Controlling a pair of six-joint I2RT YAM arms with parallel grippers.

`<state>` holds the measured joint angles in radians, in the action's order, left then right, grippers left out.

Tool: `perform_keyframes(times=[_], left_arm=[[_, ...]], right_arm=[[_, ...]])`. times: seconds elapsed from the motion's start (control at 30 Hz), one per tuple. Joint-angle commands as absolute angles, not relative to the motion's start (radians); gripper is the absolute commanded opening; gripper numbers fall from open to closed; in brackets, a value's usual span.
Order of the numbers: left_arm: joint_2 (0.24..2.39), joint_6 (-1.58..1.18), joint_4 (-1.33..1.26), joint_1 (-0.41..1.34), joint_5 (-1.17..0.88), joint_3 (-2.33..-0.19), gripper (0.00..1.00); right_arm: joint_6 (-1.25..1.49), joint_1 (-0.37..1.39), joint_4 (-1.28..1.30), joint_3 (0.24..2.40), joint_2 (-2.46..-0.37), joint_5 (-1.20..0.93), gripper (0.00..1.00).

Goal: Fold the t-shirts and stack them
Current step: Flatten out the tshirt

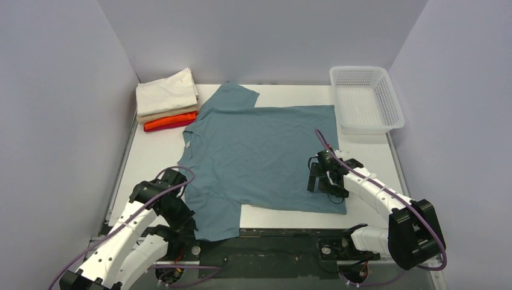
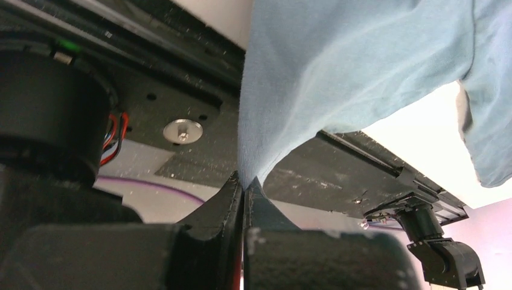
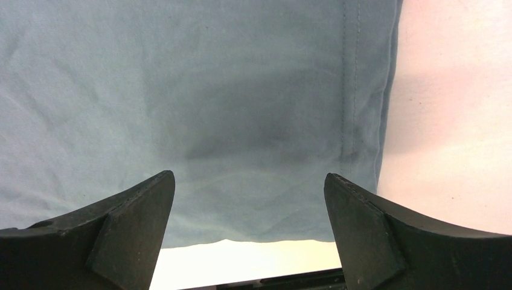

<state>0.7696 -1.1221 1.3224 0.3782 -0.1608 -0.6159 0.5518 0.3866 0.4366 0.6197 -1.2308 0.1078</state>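
Pinching the teal t-shirt (image 1: 259,151) sleeve at the near-left edge: left gripper (image 2: 243,181), fingers pressed together on cloth; right gripper (image 3: 249,175) spread wide over the near-right hem corner, gripping nothing. Shirt flat mid-table, folded stack (image 1: 167,99) in far-left corner.

Red t-shirt (image 1: 179,126) a sliver under the orange t-shirt (image 1: 169,121); edge of the teal t-shirt (image 2: 338,60) inside left claw (image 2: 244,182)

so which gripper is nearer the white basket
Right. The right gripper is open over the teal t-shirt, in front of the white basket; the left gripper pinches its sleeve at the near left edge.
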Motion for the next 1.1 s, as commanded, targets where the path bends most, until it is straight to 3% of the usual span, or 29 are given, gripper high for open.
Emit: perform_keyframes(times=[0.0,0.03,0.1,0.13,0.2,0.33,0.47,0.6,0.73,1.07], left_arm=[[0.801,-1.152,1.486,0.385,-0.149,-0.728,0.15],[0.812,-1.147,1.538,0.388,-0.115,-0.772,0.19],[0.825,-1.124,1.588,0.389,-0.075,-0.842,0.45],[0.829,-1.115,1.590,0.390,-0.076,-0.881,0.75],[0.850,-1.090,1.580,0.391,-0.073,-0.929,0.86],[0.911,-1.013,1.459,0.392,-0.069,-0.960,0.88],[0.983,-0.955,1.164,0.394,-0.125,-0.891,0.88],[1.052,-0.895,0.860,0.415,-0.047,-0.845,0.89],[1.159,-0.823,0.621,0.423,-0.019,-0.834,0.90],[1.650,-0.674,0.392,0.320,0.060,-1.177,0.92]], right_arm=[[0.547,0.381,0.527,0.667,-1.199,0.140,0.89],[0.544,0.382,0.537,0.677,-1.190,0.144,0.90],[0.543,0.382,0.546,0.690,-1.177,0.159,0.91],[0.543,0.382,0.546,0.695,-1.167,0.165,0.91],[0.543,0.382,0.545,0.709,-1.150,0.173,0.92],[0.550,0.381,0.539,0.733,-1.132,0.216,0.93],[0.595,0.358,0.537,0.710,-1.096,0.256,0.94],[0.631,0.291,0.528,0.636,-1.018,0.259,0.94],[0.620,0.252,0.449,0.603,-1.014,0.162,0.94],[0.589,0.266,0.273,0.897,-1.414,0.132,0.92]])
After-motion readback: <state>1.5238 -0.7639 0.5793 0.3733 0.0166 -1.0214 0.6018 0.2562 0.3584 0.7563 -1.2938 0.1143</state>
